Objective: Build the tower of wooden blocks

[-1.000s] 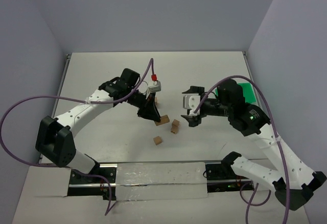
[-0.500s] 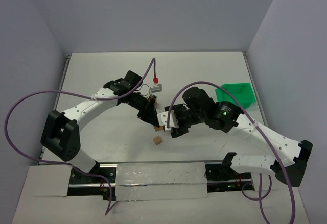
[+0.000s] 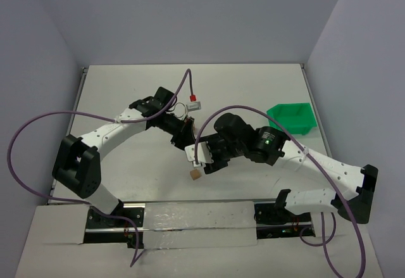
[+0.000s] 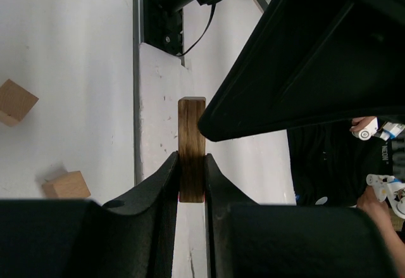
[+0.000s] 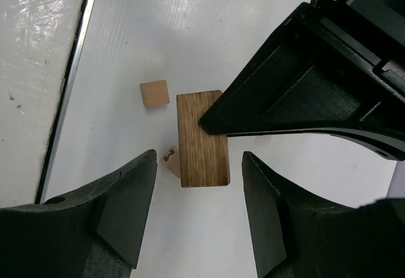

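Note:
My left gripper [image 4: 192, 164] is shut on a dark-brown oblong wooden block [image 4: 192, 132], gripped by its broad faces. In the top view the left gripper [image 3: 185, 140] meets my right gripper [image 3: 204, 161] mid-table. My right gripper [image 5: 197, 157] is open, and the same block [image 5: 201, 140] shows between its fingers without touching them. Below lie a plain light-brown cube [image 5: 155, 92] and a cube with a dark mark [image 5: 169, 159], partly hidden by the block. Two cubes [image 4: 14, 101] [image 4: 66, 185] show in the left wrist view. Only one cube [image 3: 195, 175] shows from above.
A bright green bin [image 3: 291, 118] stands at the right of the table. A small white connector with a red tip [image 3: 193, 101] hangs on the left arm's cable behind the grippers. The table's metal front rail [image 5: 66, 94] runs close by the cubes.

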`<state>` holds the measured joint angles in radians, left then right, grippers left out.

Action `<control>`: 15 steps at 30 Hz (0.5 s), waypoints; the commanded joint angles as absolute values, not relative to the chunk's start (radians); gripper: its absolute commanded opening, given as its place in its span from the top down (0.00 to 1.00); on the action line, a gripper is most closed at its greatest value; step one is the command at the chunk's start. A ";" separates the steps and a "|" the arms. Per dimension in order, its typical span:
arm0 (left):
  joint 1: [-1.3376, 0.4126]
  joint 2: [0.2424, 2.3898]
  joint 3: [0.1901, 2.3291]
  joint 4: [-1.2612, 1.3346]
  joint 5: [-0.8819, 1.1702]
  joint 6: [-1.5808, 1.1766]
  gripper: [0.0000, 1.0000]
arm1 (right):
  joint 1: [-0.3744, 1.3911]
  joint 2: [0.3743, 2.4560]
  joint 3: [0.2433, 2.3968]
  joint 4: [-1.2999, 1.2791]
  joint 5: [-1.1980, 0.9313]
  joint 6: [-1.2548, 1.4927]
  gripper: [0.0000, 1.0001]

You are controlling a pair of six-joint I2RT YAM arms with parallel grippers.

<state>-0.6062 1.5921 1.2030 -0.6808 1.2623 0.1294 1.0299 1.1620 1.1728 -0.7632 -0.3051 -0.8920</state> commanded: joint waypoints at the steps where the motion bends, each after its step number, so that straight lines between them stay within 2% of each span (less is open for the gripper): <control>1: -0.595 1.596 1.223 -0.627 1.328 0.085 1.00 | 1.044 1.167 1.196 -0.748 -0.273 -0.877 0.37; 15: -0.583 1.603 1.212 -0.609 1.368 0.066 1.00 | 1.051 1.172 1.167 -0.710 -0.226 -0.888 0.41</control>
